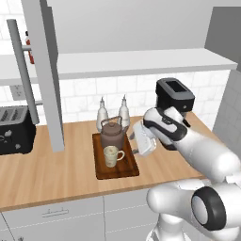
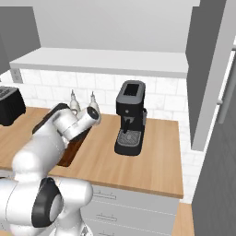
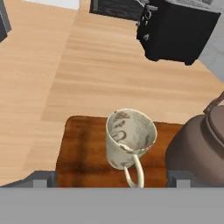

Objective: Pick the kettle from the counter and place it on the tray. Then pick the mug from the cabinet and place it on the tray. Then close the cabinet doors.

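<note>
- Mug (image 1: 112, 156) stands upright on the tray (image 1: 129, 170), just beside the kettle (image 1: 112, 133), both delivered.
- Pincer (image 3: 113, 180) gapes wide and empty near the mug.
- Cabinet doors (image 1: 43, 70) are open, apparently next.

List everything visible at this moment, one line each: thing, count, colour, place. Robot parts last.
kettle: one, dull brown, far end of the tray
mug: one, cream speckled, upright on the tray in front of the kettle
tray: one, dark brown wood, on the counter
counter: one, light wood
bottles: two, white, behind the kettle by the tiled wall
coffee machine: one, black, on the counter right of the tray
toaster: one, black, counter's left end
cabinet doors: two, light grey, both open
drawer fronts: pale grey, below the counter
hand: one, white, open, beside the tray, holding nothing
</note>
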Available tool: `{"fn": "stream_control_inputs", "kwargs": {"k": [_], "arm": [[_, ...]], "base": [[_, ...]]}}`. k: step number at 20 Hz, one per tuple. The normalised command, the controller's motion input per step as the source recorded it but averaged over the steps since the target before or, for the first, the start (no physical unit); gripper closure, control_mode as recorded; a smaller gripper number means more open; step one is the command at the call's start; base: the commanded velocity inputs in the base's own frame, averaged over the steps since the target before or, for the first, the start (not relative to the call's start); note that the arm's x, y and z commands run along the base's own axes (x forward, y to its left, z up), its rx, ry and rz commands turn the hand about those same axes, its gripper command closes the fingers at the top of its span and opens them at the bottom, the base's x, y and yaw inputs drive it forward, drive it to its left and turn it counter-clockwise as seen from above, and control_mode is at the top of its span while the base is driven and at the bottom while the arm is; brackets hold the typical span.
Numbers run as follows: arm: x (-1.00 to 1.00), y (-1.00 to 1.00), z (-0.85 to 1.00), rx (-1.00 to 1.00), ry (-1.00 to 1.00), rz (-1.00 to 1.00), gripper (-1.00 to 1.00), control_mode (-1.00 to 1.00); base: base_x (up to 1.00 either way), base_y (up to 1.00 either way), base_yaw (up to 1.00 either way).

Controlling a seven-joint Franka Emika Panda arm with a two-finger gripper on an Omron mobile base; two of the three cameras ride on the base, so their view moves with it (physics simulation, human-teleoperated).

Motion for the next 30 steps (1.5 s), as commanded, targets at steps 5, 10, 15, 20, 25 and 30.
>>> {"fn": "stream_control_inputs", "kwargs": {"k": [5,10,15,20,25,30], "arm": [[-0.66,0.00,0.49,0.00,-0.18,0.00,-1.00,-1.00],[-0.51,0.00,0.57,0.00,-0.19,0.01,-1.00,-1.00],[-0.43,0.00,0.60,0.00,-0.14,0.00,-1.00,-1.00],[-0.43,0.00,0.52,0.00,-0.11,0.00,-1.00,-1.00],[-0.30,0.00,0.56,0.00,-0.04,0.01,-1.00,-1.00],[-0.18,0.00,0.52,0.00,0.00,0.05,-1.00,-1.00]], "base": [[0.00,0.00,0.00],[0.00,0.00,0.00],[0.00,0.00,0.00],[0.00,0.00,0.00],[0.00,0.00,0.00],[0.00,0.00,0.00]]}}
